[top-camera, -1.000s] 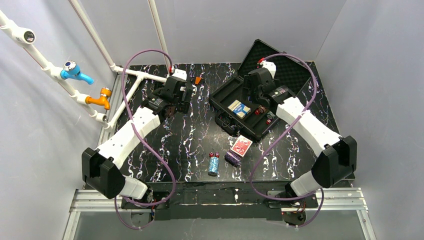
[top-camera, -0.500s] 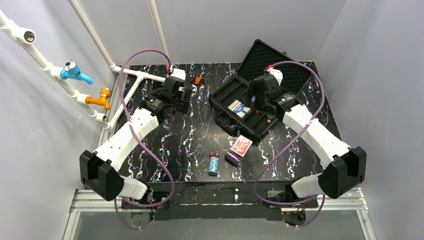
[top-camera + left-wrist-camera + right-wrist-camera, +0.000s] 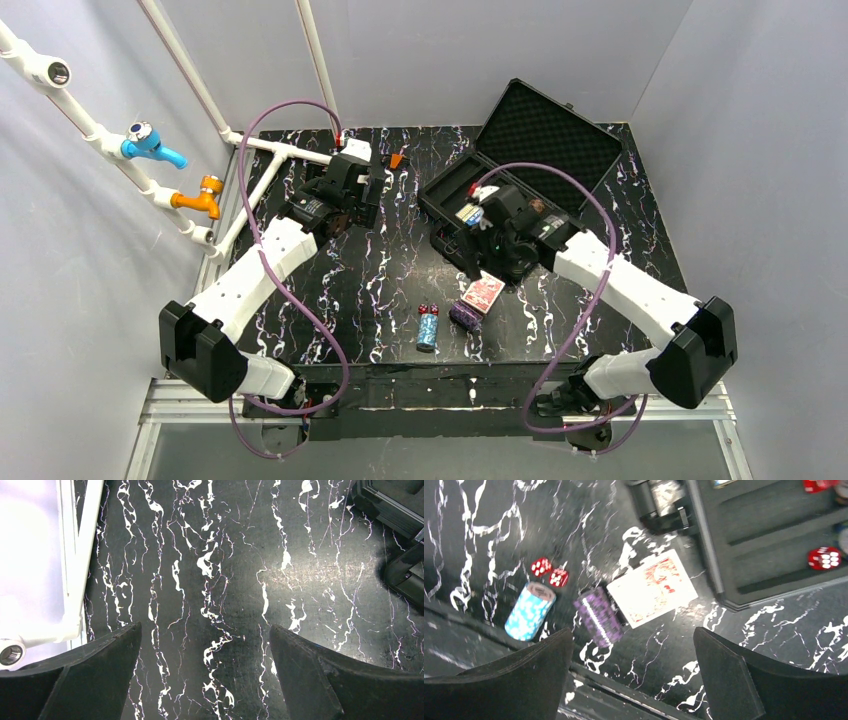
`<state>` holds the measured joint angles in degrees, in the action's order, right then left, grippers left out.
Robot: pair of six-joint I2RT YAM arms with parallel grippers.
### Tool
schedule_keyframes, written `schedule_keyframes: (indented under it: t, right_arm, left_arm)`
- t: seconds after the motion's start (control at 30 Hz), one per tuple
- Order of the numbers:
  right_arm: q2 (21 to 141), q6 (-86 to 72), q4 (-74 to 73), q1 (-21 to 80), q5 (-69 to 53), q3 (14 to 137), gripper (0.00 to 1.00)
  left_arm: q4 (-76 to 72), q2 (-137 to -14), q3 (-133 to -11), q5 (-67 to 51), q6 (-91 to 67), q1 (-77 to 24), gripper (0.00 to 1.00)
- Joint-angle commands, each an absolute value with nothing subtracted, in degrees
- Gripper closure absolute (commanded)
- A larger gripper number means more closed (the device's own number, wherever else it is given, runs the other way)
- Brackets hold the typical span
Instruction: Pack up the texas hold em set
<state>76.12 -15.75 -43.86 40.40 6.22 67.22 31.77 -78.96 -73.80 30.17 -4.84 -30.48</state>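
Item 1, case [image 3: 548, 132]: black, foam-lined lid raised, stood at the table's [image 3: 210, 555] far right, with 2 red dice [image 3: 824, 558] in tray slots. Item 2, loose pieces on the table in front of the case: 1 red card deck [image 3: 653, 588], 1 purple chip stack [image 3: 599, 617] just beside it, 1 blue chip stack [image 3: 530, 611], and 2 red dice [image 3: 549, 571] near that stack. My right claw [image 3: 632, 635] hung over these, spread fully wide, holding nothing. My left claw [image 3: 205, 630], equally wide and empty, hovered over the table left of the case.
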Motion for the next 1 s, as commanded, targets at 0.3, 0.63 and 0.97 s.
schedule_keyframes:
  t: [0.3, 0.63, 0.97]
  right_arm:
    - [75.4, -9.3, -40.2, 56.9, 5.2, 58.9, 0.02]
    - [80.1, -7.0, -38.3, 59.7, 3.7, 58.0, 0.03]
    - [82.3, -7.4, -38.4, 60.9, 4.8, 55.5, 0.06]
  left_arm:
    - [32.7, -78.1, -73.2, 31.3, -4.4, -30.2, 0.01]
    - [32.8, -78.0, -73.2, 31.1, -4.5, -30.2, 0.01]
    - [32.8, -77.8, -73.2, 30.4, -4.7, -30.3, 0.01]
